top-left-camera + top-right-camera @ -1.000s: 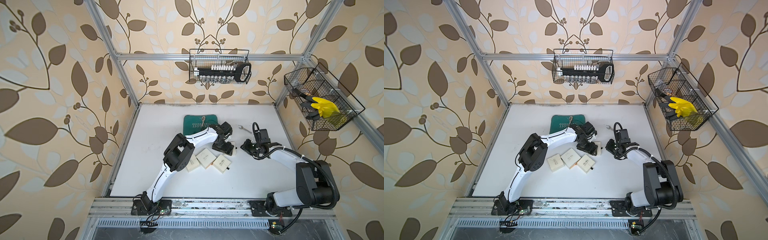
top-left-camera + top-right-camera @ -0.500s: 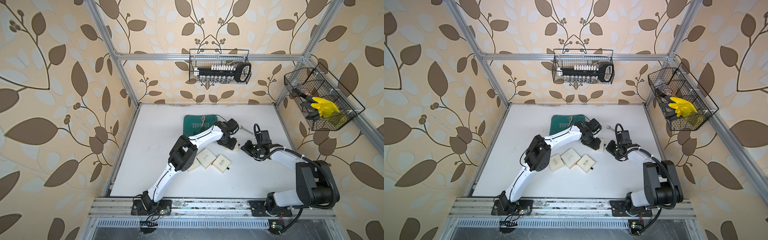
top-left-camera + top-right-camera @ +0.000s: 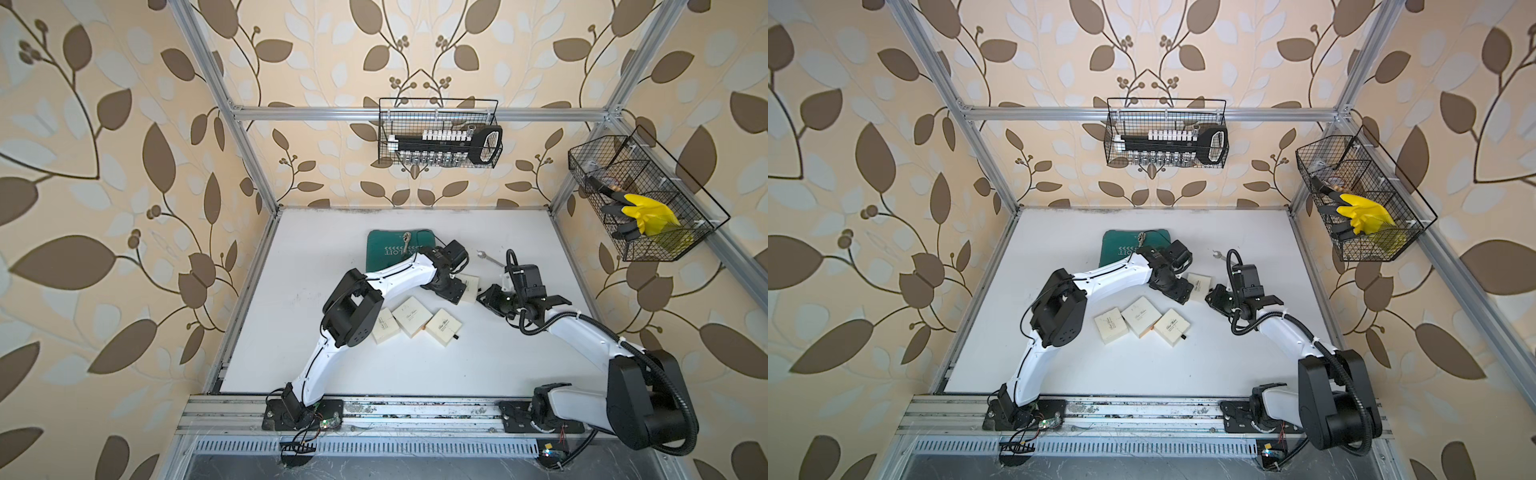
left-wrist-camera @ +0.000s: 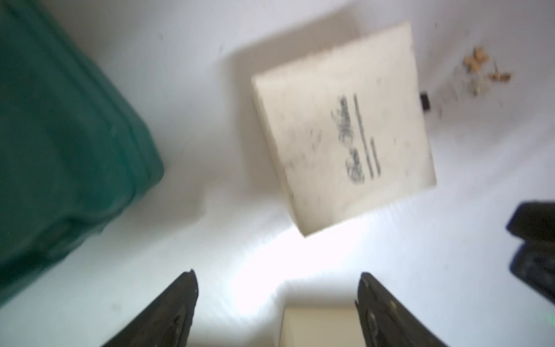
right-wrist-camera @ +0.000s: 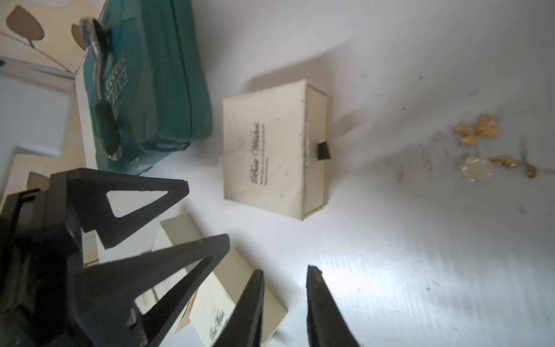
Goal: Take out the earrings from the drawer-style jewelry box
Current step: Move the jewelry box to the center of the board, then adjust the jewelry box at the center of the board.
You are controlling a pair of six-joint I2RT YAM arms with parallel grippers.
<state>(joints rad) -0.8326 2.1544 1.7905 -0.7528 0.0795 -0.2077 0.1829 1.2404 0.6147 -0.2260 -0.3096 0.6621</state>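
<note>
A cream drawer-style jewelry box lies flat on the white table, its drawer with a black pull tab shut. The earrings, small gold and pale pieces, lie loose on the table beyond the tab, and they also show in the left wrist view. In both top views the box sits between the two grippers. My left gripper hangs open beside it, holding nothing. My right gripper has its jaws slightly apart and empty.
Three more cream boxes lie in a row nearer the front. A green case with a silver ratchet wrench on it sits at the back. A small wrench lies on the table. Wire baskets hang on the walls.
My left gripper swung toward the back right and came back a little, and its jaws narrowed and then widened again. The right arm has risen a little and shifted sideways.
</note>
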